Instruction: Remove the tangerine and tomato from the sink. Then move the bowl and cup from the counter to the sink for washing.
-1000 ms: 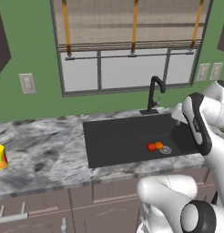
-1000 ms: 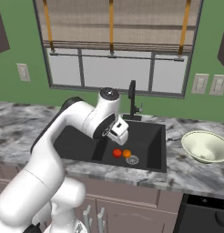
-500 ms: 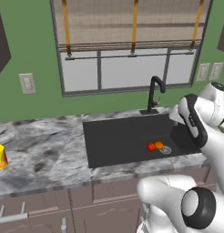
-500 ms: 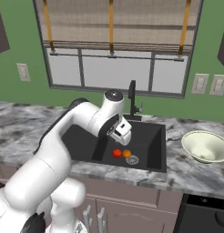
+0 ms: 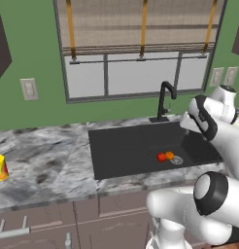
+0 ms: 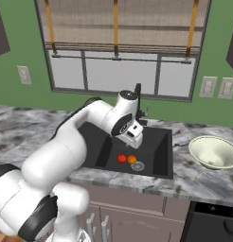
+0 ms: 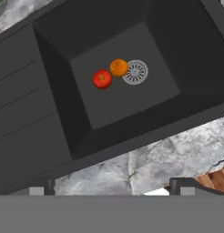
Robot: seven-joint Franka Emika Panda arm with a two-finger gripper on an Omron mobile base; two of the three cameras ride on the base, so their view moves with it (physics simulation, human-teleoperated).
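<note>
Both base views flank the sink [image 5: 126, 151] (shared); hand view looks down closer.

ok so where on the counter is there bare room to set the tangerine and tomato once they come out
The counter is bare between the cup at its left end and the sink. Right of the sink, the bowl takes most of that side. In the basin, tomato, tangerine and drain crowd together.

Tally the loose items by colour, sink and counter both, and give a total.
Red: 1, the tomato in the sink
Orange: 1, the tangerine beside it
Yellow: 1, the cup on the counter
Cream-white: 1, the bowl
Total: 4
</note>
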